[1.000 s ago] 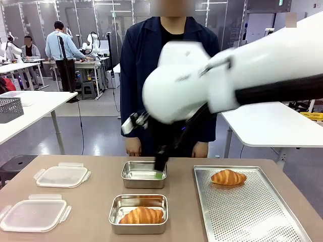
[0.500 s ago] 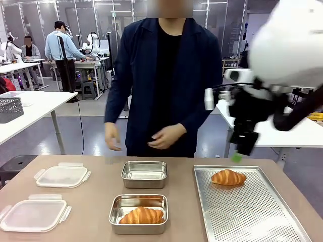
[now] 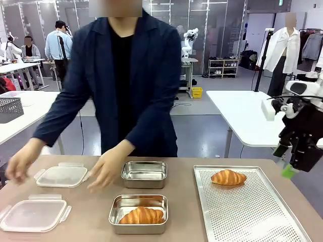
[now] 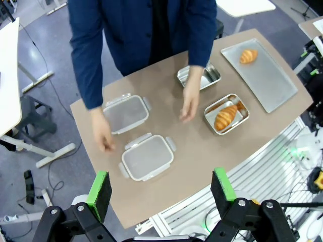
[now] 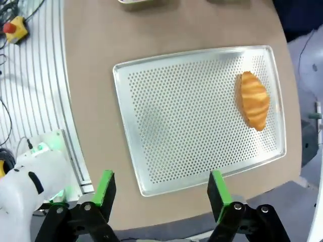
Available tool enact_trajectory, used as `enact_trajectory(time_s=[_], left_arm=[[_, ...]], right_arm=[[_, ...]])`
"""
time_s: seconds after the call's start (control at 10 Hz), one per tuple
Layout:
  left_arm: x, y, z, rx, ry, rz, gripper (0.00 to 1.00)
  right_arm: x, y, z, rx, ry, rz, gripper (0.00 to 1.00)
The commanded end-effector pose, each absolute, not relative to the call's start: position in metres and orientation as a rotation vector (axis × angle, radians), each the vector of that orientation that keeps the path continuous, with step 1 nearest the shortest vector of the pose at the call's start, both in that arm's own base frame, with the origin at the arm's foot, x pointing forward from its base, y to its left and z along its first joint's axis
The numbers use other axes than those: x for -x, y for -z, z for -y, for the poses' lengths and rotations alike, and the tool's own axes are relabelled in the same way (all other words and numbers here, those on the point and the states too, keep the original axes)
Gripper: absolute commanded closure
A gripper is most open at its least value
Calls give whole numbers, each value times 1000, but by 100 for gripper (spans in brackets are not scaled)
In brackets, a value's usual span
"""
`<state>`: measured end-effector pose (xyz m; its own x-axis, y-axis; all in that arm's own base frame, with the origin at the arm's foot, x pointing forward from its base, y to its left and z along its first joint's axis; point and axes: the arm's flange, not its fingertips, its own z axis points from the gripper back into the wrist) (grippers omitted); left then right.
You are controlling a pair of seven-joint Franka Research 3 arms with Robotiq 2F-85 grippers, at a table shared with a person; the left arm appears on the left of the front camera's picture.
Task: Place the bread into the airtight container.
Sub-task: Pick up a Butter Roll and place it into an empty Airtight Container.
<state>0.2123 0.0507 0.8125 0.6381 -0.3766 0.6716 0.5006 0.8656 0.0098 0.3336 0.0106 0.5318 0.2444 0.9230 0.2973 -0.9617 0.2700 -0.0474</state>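
Croissant [image 3: 228, 177] on tray [image 3: 252, 212] — untouched.

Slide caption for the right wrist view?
Open right gripper hovers over the perforated tray, one croissant lying near the tray's rim.

The two croissants [image 3: 228, 177] [image 3: 142, 216] are golden-brown with darker ridges, the tray [image 3: 252, 214] is pale silver dotted all over with small holes, the two tins [image 3: 144, 183] [image 3: 138, 228] are plain shiny silver, the two lids [image 3: 61, 176] [image 3: 33, 216] are cloudy clear, the table [image 3: 96, 214] is matt brown, and the person's jacket [image 3: 154, 85] is navy over a black shirt [image 3: 121, 75].
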Motion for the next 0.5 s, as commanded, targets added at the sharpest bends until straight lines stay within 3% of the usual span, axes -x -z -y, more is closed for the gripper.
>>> enact_trajectory(time_s=[0.0, 0.4], left_arm=[[-212, -813, -50, 177, 513, 720, 0], [-212, -813, -50, 177, 513, 720, 0]], right_arm=[[-330, -523, -17, -159, -1263, 333, 9], [-334, -532, -11, -156, -1294, 289, 9]])
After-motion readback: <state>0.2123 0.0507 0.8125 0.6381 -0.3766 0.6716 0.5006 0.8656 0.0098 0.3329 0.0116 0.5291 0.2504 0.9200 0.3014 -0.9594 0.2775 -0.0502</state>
